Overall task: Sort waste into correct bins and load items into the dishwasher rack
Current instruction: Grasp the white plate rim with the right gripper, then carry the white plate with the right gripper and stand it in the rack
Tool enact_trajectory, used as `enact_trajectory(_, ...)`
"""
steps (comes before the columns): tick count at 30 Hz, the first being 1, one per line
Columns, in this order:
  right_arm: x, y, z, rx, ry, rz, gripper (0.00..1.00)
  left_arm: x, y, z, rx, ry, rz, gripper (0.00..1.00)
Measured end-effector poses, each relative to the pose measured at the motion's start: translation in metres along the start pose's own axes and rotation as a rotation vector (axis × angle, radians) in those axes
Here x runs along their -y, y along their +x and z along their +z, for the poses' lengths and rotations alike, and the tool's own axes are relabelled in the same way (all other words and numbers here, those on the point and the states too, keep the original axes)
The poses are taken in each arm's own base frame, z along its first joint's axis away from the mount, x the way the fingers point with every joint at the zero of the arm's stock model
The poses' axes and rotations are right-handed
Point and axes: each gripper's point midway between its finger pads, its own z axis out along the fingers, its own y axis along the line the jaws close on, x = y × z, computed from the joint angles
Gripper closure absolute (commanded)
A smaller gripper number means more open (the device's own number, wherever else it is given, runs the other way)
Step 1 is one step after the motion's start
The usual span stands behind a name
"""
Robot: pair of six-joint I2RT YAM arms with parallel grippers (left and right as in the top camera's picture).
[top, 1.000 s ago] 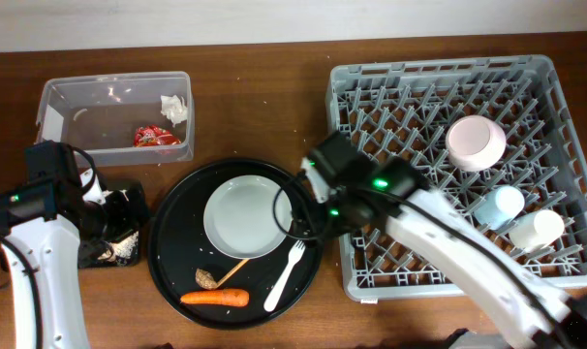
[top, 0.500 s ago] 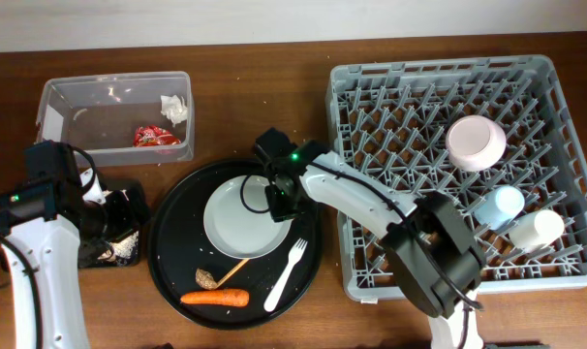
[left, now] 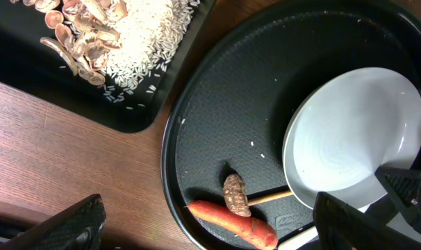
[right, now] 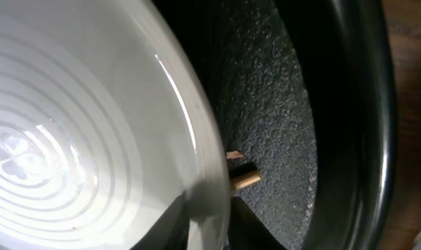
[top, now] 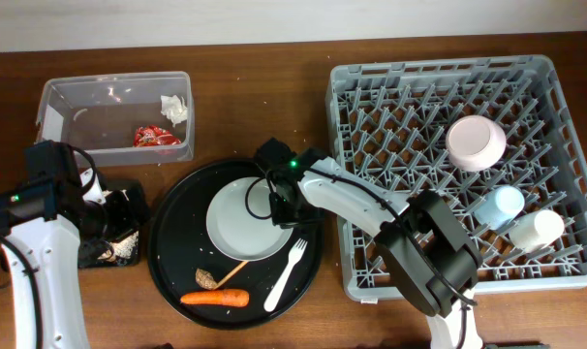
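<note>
The white plate (top: 243, 217) lies in the large round black tray (top: 172, 257). My right gripper (top: 279, 208) is shut on the plate's right rim (right: 196, 139), one finger (right: 256, 226) under the edge and the other over the plate. Beside it lies the thin wooden stick (right: 242, 180). A carrot (top: 214, 298), a nut shell (top: 205, 279) and a white fork (top: 286, 273) also lie in the round tray. My left gripper (left: 210, 232) is open over the small black tray of nut shells and rice. The dishwasher rack (top: 337, 116) holds a pink bowl (top: 476, 142), a blue cup (top: 497, 206) and a white cup (top: 537, 231).
A clear tub (top: 56, 97) at the back left holds a red wrapper (top: 156, 137) and a white tissue (top: 173, 108). A shallow black tray (left: 58, 90) with nut shells (left: 78, 35) and rice sits left of the round tray, under my left arm.
My right arm swung left from the rack's edge to the plate's right rim and its jaws closed on it. The left arm has stayed still.
</note>
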Motion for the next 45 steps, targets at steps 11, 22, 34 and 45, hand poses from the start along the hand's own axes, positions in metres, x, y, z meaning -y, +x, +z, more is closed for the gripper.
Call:
enact_trajectory(11, 0.015, 0.0, -0.037, -0.034, 0.05, 0.033, 0.96, 0.0, 0.0, 0.0, 0.0, 0.0, 0.0, 0.05)
enact_trajectory(22, 0.2, -0.023, -0.335, 0.746, 0.743, 0.282, 0.96, 0.0, 0.0, 0.0, 0.001, 0.0, 0.0, 0.05)
enact_trajectory(34, 0.303, -0.05, -0.305, 0.576, 1.11, 0.43, 0.96, 0.0, -0.001, 0.0, 0.004, 0.001, 0.001, 0.05)
enact_trajectory(45, 0.297, -0.085, -0.223, 0.44, 1.022, 0.382, 0.95, 0.0, -0.002, 0.0, 0.007, 0.002, 0.001, 0.05)
